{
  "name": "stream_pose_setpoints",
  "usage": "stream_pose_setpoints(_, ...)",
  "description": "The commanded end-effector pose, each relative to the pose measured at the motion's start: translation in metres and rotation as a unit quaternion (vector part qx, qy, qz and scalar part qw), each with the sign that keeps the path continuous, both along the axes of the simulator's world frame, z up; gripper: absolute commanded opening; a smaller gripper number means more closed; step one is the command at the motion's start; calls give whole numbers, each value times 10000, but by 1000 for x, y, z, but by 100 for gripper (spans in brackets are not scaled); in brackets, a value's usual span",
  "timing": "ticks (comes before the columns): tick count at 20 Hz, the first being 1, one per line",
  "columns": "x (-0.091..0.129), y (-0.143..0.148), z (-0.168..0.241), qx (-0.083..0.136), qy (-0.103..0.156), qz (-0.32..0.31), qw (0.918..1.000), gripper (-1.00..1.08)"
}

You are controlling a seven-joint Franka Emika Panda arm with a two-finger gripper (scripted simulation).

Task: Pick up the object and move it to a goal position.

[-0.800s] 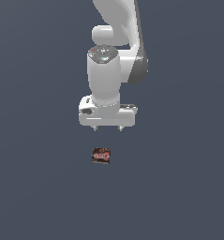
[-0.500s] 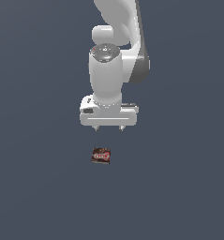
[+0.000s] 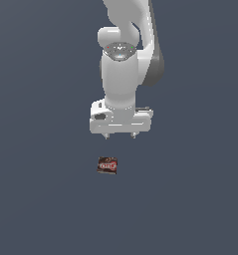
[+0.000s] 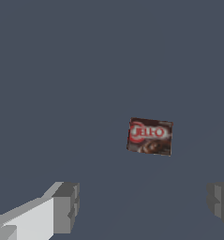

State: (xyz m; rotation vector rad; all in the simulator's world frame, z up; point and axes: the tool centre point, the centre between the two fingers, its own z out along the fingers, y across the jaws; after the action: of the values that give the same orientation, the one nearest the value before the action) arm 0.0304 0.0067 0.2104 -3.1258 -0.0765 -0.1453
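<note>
The object (image 3: 107,165) is a small flat dark brown box with a red and white label, lying flat on the grey floor. In the wrist view the object (image 4: 150,136) shows its label face up. My gripper (image 3: 120,135) hangs above the floor, a little behind the box and slightly toward the exterior view's right. Its two short fingertips (image 3: 106,136) stand wide apart with nothing between them. The wrist view shows the gripper (image 4: 144,206) open, with the box lying beyond the gap and apart from both grey fingers (image 4: 66,207).
Uniform dark grey floor (image 3: 41,199) lies all around the box. The white arm (image 3: 121,69) rises above the gripper toward the top of the exterior view.
The gripper has shifted slightly toward the exterior view's right. The box has not moved.
</note>
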Motion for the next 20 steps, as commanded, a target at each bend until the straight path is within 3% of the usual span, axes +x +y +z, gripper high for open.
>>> stream_pose_setpoints(1,0,0,-1,-5,3,21,10000,100)
stream_pose_setpoints(13,5,-6,-14,-110,54,710,9974,100)
stream_pose_setpoints(20,10,-12,-31,-213,119,1522,9881,100)
